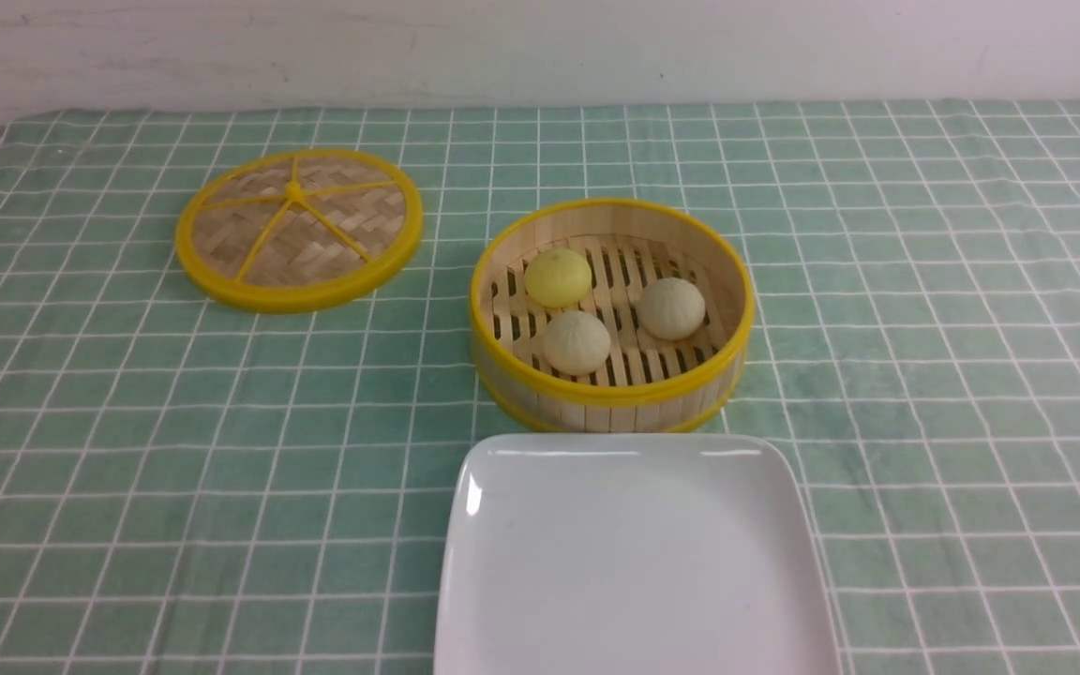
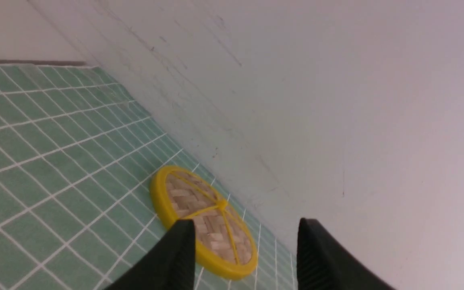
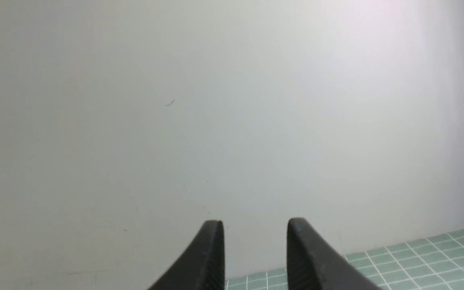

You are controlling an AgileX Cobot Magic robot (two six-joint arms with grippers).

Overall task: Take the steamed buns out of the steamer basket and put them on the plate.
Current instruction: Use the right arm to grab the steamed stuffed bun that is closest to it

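Inside the yellow-rimmed steamer basket (image 1: 596, 410) sit three pale, round steamed buns (image 1: 577, 342); left gripper (image 2: 246, 223) and right gripper (image 3: 256, 221) gape empty.

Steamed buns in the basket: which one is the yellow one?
The yellow bun sits at the back left of the steamer basket. The front bun and the right bun are both pale cream, not yellow.

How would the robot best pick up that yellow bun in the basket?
Probably from straight above, pinching the yellow bun at its widest, left and right. The basket has an upright wall that blocks a sideways approach, and a cream bun sits close in front; the sides look free.
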